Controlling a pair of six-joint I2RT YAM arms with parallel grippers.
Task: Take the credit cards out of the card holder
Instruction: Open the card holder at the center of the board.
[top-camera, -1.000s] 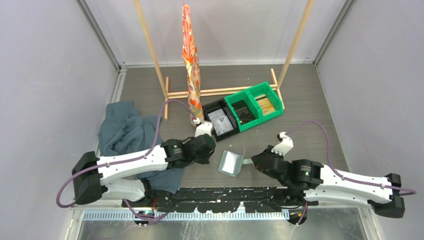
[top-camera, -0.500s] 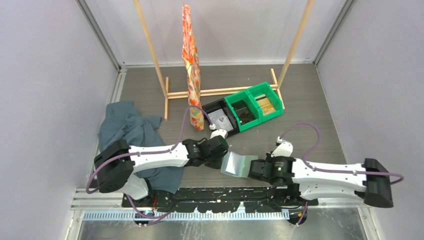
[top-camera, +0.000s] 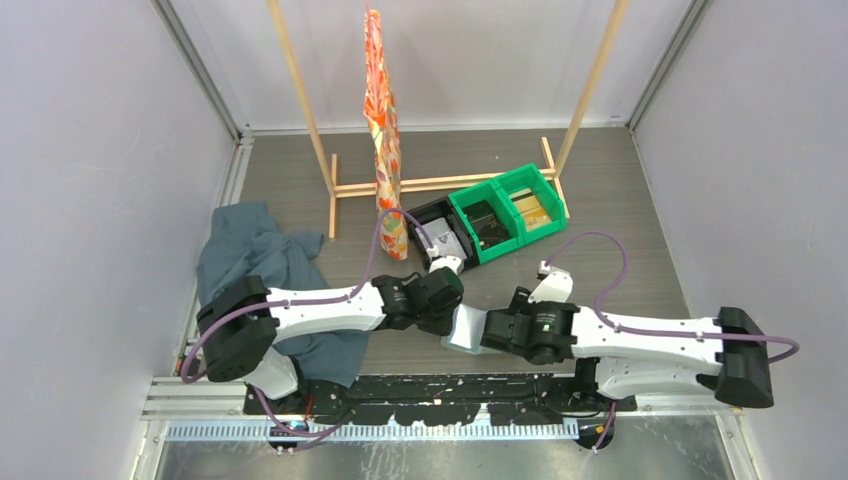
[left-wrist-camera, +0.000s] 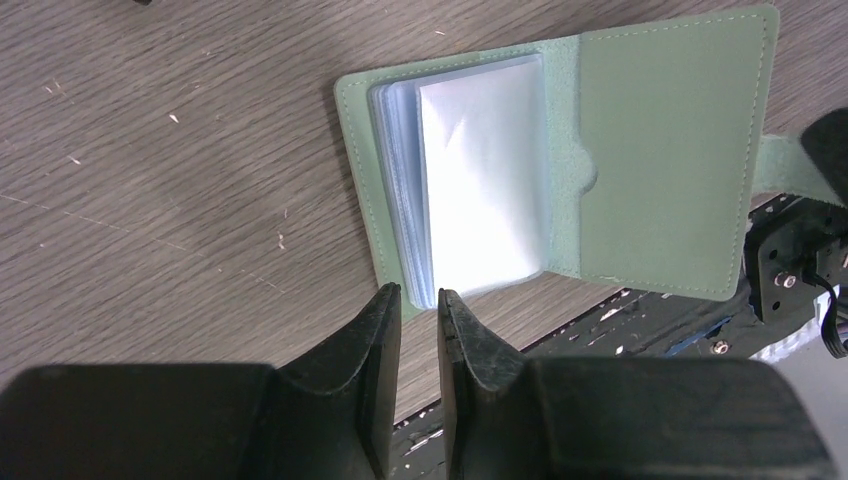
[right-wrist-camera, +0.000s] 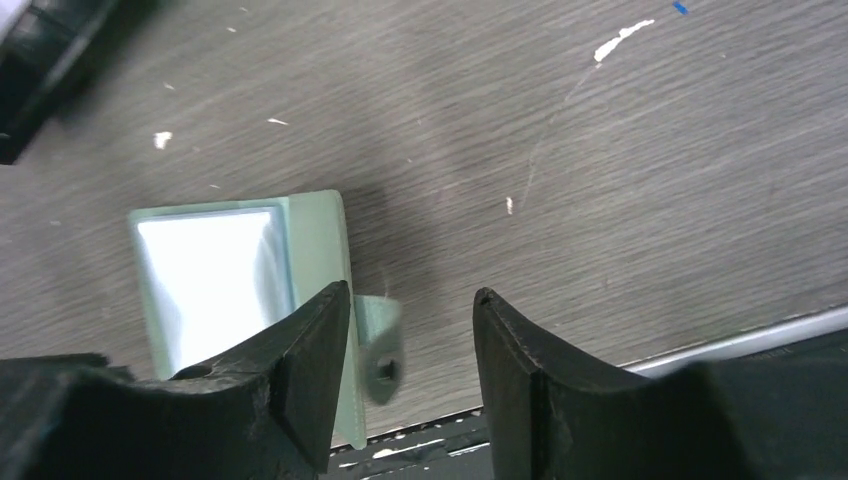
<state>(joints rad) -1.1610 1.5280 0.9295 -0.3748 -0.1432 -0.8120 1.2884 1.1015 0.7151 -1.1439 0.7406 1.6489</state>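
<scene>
The grey wood-grain table fills the floor of the cell. At its far side stands a wooden frame with a long orange patterned fabric hanging from it. A dark teal cloth lies crumpled on the left, partly under the left arm. The right arm reaches in from the other side, and the two meet near the front edge. Beyond them sit two joined green bins with a black bin touching their left end.

The card holder lies open on the table between the two wrists, close to the front edge. A stack of clear sleeves rests on one half and the other half is plain sage green.

The left gripper has its jaws only a narrow slit apart, with the tips right at the holder's near edge; whether they touch it is unclear. The right gripper stands wide, holding nothing, over the holder's small strap tab, which lies beside its left finger
</scene>
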